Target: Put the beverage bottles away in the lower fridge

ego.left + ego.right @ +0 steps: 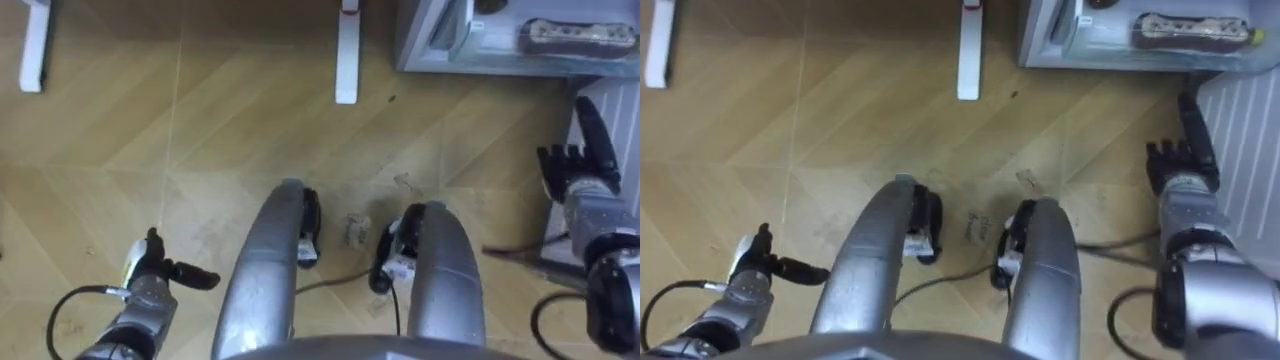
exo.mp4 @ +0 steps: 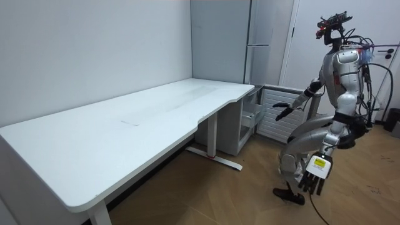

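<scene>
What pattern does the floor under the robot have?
The floor is light wood laid in a herringbone-style zigzag, best seen in the left eye view.

Office, long white desk [image 2: 125,125], tall fridge [image 2: 232,131] (wooden floor [image 2: 206,194])

Cut off above me
The grey compartment [image 1: 415,50] runs past the top edge; the long thing [image 1: 580,35] lying in it is too blurred for me to name.
</scene>
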Tool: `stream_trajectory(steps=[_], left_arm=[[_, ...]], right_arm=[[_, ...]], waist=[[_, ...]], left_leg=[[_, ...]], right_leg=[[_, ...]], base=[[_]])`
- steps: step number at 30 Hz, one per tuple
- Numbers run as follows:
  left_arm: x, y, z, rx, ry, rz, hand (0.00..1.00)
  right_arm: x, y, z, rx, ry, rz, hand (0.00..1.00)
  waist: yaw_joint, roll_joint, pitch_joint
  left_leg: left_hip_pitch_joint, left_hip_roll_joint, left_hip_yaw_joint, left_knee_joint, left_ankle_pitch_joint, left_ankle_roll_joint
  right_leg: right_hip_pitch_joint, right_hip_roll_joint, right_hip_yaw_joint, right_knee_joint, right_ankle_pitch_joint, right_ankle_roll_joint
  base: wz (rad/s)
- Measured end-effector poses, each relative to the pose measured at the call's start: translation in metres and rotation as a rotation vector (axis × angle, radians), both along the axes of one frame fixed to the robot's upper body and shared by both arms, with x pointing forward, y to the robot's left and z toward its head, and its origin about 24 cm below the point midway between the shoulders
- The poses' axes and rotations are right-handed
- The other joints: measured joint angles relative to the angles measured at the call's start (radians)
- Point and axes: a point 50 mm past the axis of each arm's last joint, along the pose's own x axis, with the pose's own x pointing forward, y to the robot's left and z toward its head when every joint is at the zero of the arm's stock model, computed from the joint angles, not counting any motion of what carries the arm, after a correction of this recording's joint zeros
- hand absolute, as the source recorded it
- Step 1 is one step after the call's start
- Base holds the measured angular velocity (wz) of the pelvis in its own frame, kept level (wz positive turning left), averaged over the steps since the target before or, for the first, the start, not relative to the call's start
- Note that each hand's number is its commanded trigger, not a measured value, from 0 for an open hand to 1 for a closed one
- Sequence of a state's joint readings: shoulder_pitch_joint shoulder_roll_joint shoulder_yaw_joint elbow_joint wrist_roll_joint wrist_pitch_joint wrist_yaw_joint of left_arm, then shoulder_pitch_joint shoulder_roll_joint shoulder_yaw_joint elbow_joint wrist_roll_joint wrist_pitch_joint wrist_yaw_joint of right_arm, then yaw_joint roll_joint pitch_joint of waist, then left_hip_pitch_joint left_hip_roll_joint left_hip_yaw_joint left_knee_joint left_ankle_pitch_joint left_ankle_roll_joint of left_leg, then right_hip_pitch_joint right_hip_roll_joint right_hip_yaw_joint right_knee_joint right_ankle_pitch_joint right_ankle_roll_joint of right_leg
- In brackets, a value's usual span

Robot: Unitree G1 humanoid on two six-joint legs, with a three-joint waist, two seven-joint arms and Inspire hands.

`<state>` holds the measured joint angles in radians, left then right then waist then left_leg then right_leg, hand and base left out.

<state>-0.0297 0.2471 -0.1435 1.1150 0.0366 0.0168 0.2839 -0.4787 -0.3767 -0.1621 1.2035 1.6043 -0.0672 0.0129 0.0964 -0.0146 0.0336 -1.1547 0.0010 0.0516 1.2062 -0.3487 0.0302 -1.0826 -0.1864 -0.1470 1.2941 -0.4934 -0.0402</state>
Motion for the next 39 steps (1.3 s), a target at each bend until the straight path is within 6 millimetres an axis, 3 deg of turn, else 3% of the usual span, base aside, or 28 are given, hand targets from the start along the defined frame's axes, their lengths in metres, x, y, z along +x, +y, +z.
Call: stream_trajectory(steps=[4, 5, 14, 19, 22, 26, 29, 34, 39], left_arm=[[-0.009, 0.008, 0.000, 0.017, 0.019, 0.011, 0.00], [-0.010, 0.010, 0.001, 0.022, 0.023, 0.012, 0.00], [-0.012, 0.011, 0.000, 0.002, 0.055, -0.026, 0.00], [-0.009, 0.009, 0.003, -0.024, 0.023, -0.050, 0.00], [-0.004, 0.009, 0.007, -0.031, -0.001, -0.067, 0.00], [-0.018, 0.016, 0.008, -0.018, 0.017, -0.082, 0.00], [-0.028, 0.016, 0.006, -0.023, 0.042, -0.075, 0.00], [-0.036, 0.012, 0.002, -0.064, 0.057, -0.037, 0.00], [-0.036, 0.013, 0.002, -0.083, 0.045, -0.001, 0.00]], right_arm=[[0.019, -0.015, 0.032, -0.084, -0.068, 0.024, 0.00], [0.022, -0.017, 0.038, -0.100, -0.076, 0.031, 0.00], [0.042, -0.007, 0.059, -0.148, -0.152, 0.108, 0.00], [0.048, -0.007, 0.070, -0.184, -0.177, 0.122, 0.00], [0.055, -0.006, 0.085, -0.227, -0.223, 0.161, 0.00], [0.069, 0.010, 0.102, -0.269, -0.281, 0.247, 0.00], [0.074, 0.015, 0.109, -0.281, -0.301, 0.271, 0.00], [0.077, 0.020, 0.112, -0.291, -0.313, 0.296, 0.00], [0.079, 0.025, 0.115, -0.307, -0.317, 0.309, 0.00]], waist=[[0.020, -0.010, 0.0016], [0.020, -0.018, 0.0050], [0.021, -0.082, 0.0064], [0.021, -0.088, 0.0073], [0.042, -0.088, 0.0077], [0.058, -0.088, 0.0078], [0.076, -0.089, 0.0080], [0.095, -0.090, 0.0091], [0.088, -0.089, 0.0143]], left_leg=[[-0.056, -0.003, -0.001, 0.052, -0.006, 0.002], [-0.059, -0.009, -0.002, 0.059, -0.007, 0.001], [-0.104, -0.030, -0.020, 0.106, -0.024, 0.005], [-0.131, -0.047, -0.024, 0.142, -0.038, 0.013], [-0.148, -0.047, -0.023, 0.145, -0.038, 0.014], [-0.148, -0.052, -0.023, 0.144, -0.043, 0.017], [-0.153, -0.066, -0.029, 0.145, -0.048, 0.014], [-0.167, -0.071, -0.036, 0.150, -0.057, 0.012], [-0.169, -0.083, -0.042, 0.151, -0.062, 0.010]], right_leg=[[-0.054, -0.011, 0.003, 0.057, -0.014, -0.006], [-0.056, -0.017, 0.004, 0.069, -0.019, -0.006], [-0.086, -0.041, -0.005, 0.119, -0.049, 0.000], [-0.103, -0.058, -0.005, 0.154, -0.071, 0.009], [-0.124, -0.054, 0.003, 0.158, -0.071, 0.009], [-0.123, -0.057, 0.005, 0.162, -0.079, 0.013], [-0.123, -0.065, -0.001, 0.167, -0.091, 0.012], [-0.124, -0.075, -0.016, 0.171, -0.103, 0.012], [-0.126, -0.076, -0.012, 0.172, -0.108, 0.015]], base=[[0.04], [0.12], [0.08], [0.10], [-0.01], [0.05], [0.11], [0.11], [0.00]])
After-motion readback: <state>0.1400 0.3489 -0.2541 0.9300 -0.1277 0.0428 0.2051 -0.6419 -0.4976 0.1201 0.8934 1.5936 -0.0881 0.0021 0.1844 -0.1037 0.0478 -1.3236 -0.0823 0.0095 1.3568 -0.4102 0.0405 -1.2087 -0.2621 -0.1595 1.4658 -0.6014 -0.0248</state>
